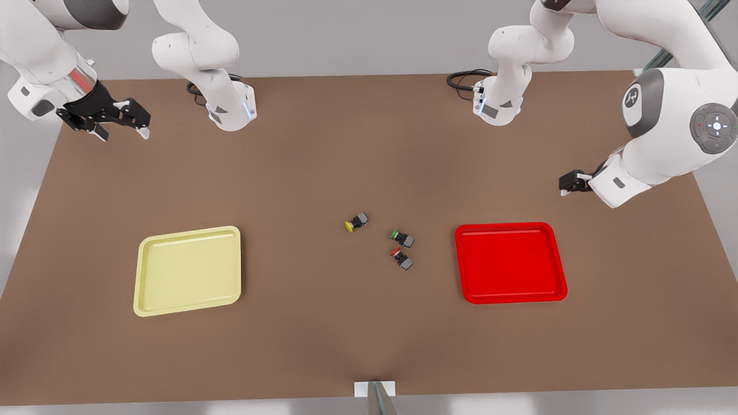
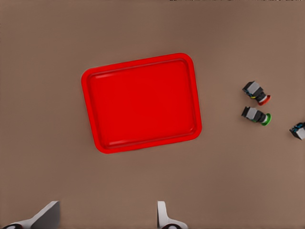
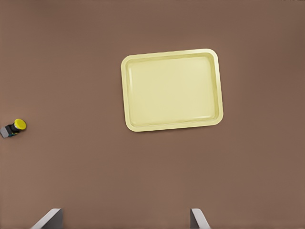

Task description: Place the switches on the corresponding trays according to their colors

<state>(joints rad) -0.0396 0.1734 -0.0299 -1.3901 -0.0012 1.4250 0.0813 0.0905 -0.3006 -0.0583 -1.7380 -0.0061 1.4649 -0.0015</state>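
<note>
Here the red switch (image 1: 402, 259) lies nearest the front camera on the table (image 1: 323, 340), the green-capped switch (image 1: 402, 237) just at its 12 o'clock, the yellow switch (image 1: 357, 222) at 10 o'clock. The red tray (image 1: 509, 262) sits at 3 o'clock, the yellow tray (image 1: 188, 269) at 9. Beyond, the left gripper (image 1: 569, 184) hangs above the red tray's far side, the right gripper (image 1: 124, 124) high at the far corner, both with fingers spread. Each arm should descend squarely over its own colour's body, avoiding the green one.

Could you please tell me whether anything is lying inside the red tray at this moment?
Nothing lies inside the red tray; its whole floor shows bare, with nothing covering it. The red-capped switch lies on the table beside it.
</note>
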